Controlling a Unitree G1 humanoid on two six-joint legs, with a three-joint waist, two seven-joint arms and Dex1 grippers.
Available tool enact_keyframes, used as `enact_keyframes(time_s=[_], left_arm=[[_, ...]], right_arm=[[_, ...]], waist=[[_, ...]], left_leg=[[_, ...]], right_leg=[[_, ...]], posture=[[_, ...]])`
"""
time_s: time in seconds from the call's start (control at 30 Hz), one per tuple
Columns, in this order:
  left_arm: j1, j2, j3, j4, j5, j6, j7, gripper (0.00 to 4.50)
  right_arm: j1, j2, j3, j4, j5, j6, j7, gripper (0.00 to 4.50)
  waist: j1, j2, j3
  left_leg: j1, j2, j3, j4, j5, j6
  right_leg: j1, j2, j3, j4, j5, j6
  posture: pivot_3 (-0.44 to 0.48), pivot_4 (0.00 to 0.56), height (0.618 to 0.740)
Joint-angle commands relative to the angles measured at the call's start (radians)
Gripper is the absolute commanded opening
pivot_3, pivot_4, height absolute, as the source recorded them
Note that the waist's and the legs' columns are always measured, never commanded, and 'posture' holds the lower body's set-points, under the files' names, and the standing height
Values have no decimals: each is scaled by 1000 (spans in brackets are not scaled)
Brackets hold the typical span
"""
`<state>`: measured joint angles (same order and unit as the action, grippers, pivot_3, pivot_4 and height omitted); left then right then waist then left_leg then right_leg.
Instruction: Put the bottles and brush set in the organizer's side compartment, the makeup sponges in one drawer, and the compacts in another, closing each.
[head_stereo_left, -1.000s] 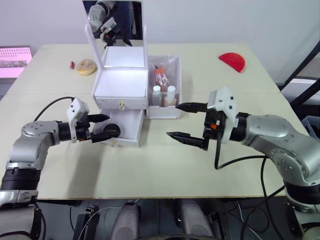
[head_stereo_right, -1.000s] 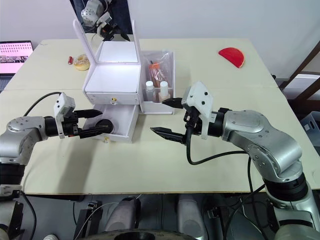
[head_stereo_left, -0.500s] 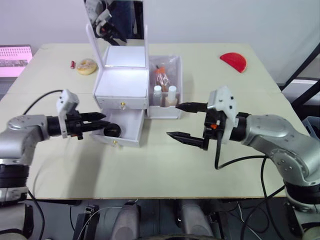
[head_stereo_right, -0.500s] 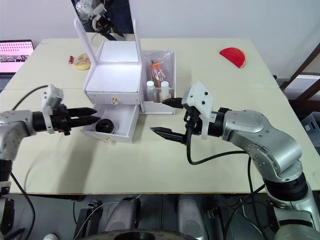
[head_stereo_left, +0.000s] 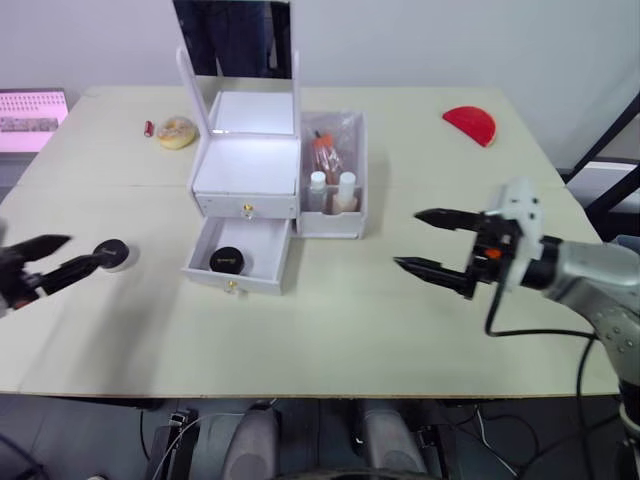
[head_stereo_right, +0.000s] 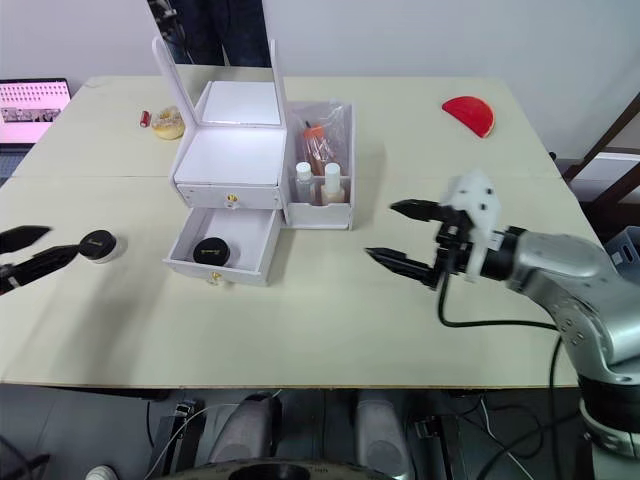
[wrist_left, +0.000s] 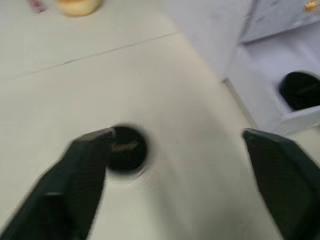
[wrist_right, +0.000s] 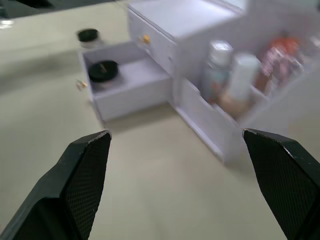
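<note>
The white organizer (head_stereo_left: 247, 165) with a mirror stands mid-table. Its side compartment (head_stereo_left: 333, 215) holds two bottles (head_stereo_left: 330, 190) and a bagged brush set (head_stereo_left: 325, 150). The lower drawer (head_stereo_left: 238, 262) is pulled out with one black compact (head_stereo_left: 227, 260) inside; the upper drawer is closed. A second compact (head_stereo_left: 112, 252) lies on the table to the left, just by my left gripper (head_stereo_left: 84, 250), which is open with nothing in it. My right gripper (head_stereo_left: 406, 238) is open and hangs right of the organizer. A beige sponge (head_stereo_left: 176, 131) and a red sponge (head_stereo_left: 470, 124) lie at the back.
A small red item (head_stereo_left: 149, 128) lies beside the beige sponge. A pink screen (head_stereo_left: 28, 110) sits at the far left edge. Bare tabletop (head_stereo_left: 330, 320) stretches along the front between the two grippers.
My left gripper moved away from the compact in the lower drawer and drew far left beside the second compact. My right gripper moved right, away from the organizer.
</note>
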<state>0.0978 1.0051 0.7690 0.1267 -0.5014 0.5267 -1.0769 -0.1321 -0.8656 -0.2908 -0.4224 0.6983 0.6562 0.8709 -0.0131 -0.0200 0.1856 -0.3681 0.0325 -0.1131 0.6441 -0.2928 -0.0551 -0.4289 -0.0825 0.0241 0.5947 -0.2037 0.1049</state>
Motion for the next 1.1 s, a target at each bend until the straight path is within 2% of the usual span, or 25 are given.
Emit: enact_keyframes(time_s=[0.03,0.17,0.3,0.4,0.5,0.83,0.97,1.1], left_arm=[[91,28,131,85,44,-92,-24,4439],[191,38,227,231,75,-178,-36,4439],[254,39,283,346,88,-254,-26,4439],[268,32,302,387,93,-305,11,4439],[276,23,304,387,78,-314,17,4439],[261,8,277,374,63,-331,34,4439],[224,-21,214,292,53,-309,41,4439],[195,-93,135,115,32,-251,83,4439]], right_arm=[[100,-23,-156,110,-56,-111,62,4500],[217,-45,-273,262,-114,-208,124,4500],[278,-72,-349,433,-168,-305,184,4500],[288,-86,-374,557,-199,-375,208,4500],[289,-84,-367,607,-218,-421,228,4500],[255,-67,-334,593,-216,-423,214,4500],[222,-56,-290,463,-176,-354,186,4500],[161,-48,-211,265,-106,-238,142,4500]], waist=[[-2,0,0],[-5,0,0],[-8,0,0],[-8,0,0],[-8,-1,-1],[-24,0,-1],[-30,1,-1],[-31,2,-1]], left_leg=[[0,0,0,0,0,0],[1,0,1,0,0,0],[2,0,1,0,0,0],[2,0,1,0,-1,-1],[2,0,1,0,-1,-1],[2,0,2,-1,-1,-1],[3,0,2,-1,0,-1],[4,0,2,-1,0,-1]], right_leg=[[0,0,0,0,0,0],[0,0,0,0,-2,3],[0,0,0,0,-2,3],[0,-1,0,0,-2,4],[0,-1,0,0,-2,4],[0,-1,0,0,-2,3],[0,-1,0,1,-2,3],[1,-1,0,2,-2,3]], posture=[[0,150,739],[0,150,739],[0,150,739],[0,150,739],[0,150,739],[0,150,739],[0,150,739],[0,150,739]])
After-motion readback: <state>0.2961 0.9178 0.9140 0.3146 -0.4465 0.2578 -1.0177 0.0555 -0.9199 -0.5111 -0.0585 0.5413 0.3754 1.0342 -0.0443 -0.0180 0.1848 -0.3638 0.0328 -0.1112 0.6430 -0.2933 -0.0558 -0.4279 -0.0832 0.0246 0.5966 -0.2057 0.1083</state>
